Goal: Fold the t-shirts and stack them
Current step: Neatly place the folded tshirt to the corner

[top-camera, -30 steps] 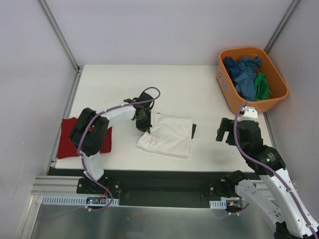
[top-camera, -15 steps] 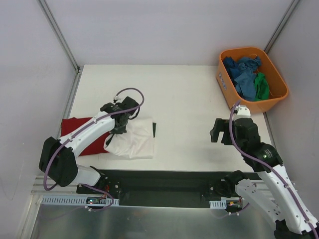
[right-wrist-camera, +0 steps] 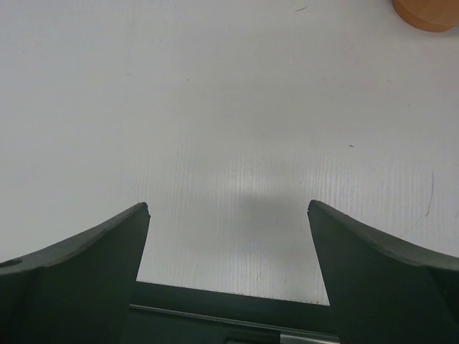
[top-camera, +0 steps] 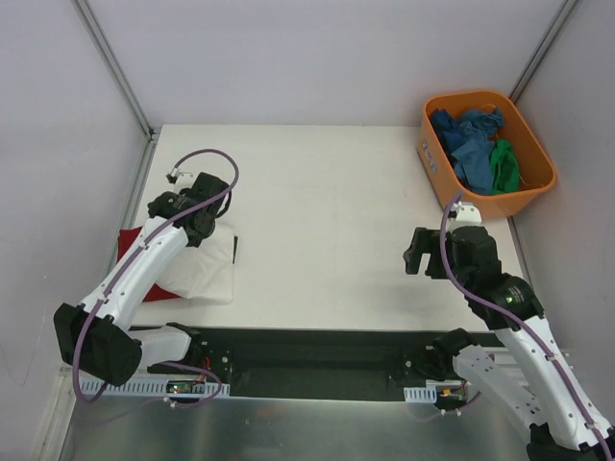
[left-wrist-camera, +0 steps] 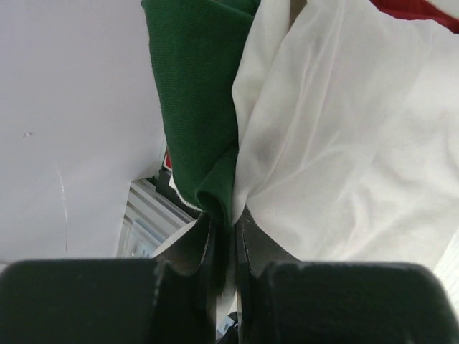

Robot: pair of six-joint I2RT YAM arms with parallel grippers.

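The folded white t-shirt [top-camera: 204,269] with a dark green edge lies at the table's left, on top of the dark red t-shirt [top-camera: 130,240]. My left gripper [top-camera: 192,229] is shut on its left edge. In the left wrist view the jaws pinch the green and white cloth [left-wrist-camera: 287,136] at the gripper [left-wrist-camera: 226,226]; a bit of red cloth [left-wrist-camera: 412,8] shows at the top right. My right gripper [top-camera: 415,255] is open and empty over bare table, as the right wrist view [right-wrist-camera: 228,208] shows.
An orange tub [top-camera: 432,158] at the back right holds blue and green shirts [top-camera: 476,144]. Its corner shows in the right wrist view [right-wrist-camera: 427,14]. The table's near edge [top-camera: 317,322] runs in front of both arms. White walls close in the sides.
My left gripper has dragged the folded white shirt leftward from the table's middle onto the dark red shirt. My right gripper moved slightly left.
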